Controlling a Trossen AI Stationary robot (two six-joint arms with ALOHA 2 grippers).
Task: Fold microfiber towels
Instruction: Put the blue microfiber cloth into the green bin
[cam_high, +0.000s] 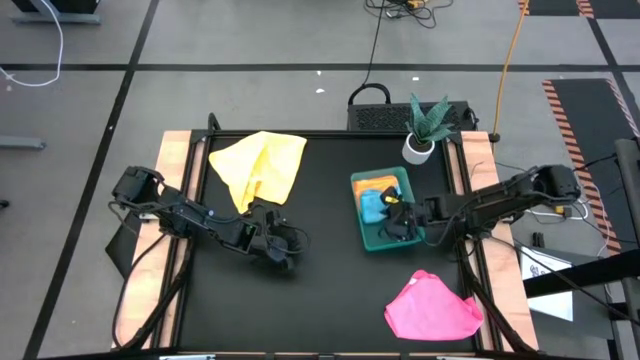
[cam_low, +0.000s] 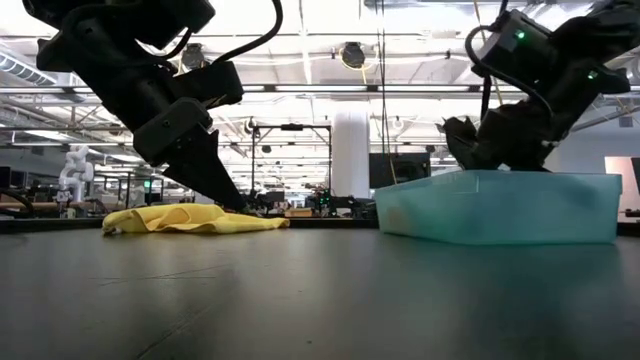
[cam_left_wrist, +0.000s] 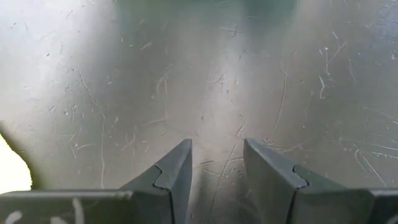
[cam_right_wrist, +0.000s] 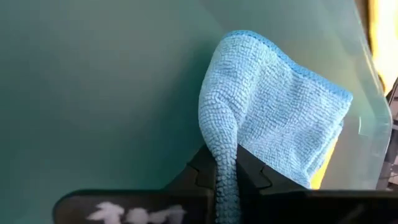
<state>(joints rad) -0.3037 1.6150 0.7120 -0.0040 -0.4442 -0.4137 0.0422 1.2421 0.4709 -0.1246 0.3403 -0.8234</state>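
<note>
Right gripper (cam_right_wrist: 225, 163): from my remote seat I see it inside the green plastic tray (cam_high: 402, 240), fingers pinched tight on a fold of the light blue microfiber towel (cam_right_wrist: 277, 118).
Light blue towel: in the tray, partly over a yellow cloth (cam_high: 383, 184) (a good part of it shows).
Left gripper (cam_left_wrist: 216, 163): I see it low over the bare black table top (cam_high: 320, 290), fingers apart, nothing between them.
Crumpled yellow microfiber towel (cam_high: 260, 166): at the table's far left, just beyond the left gripper.
Bright pink microfiber towel (cam_high: 432, 306): bunched at the near right edge, well apart from both grippers.
Potted plant (cam_high: 425, 128): behind the tray.
</note>
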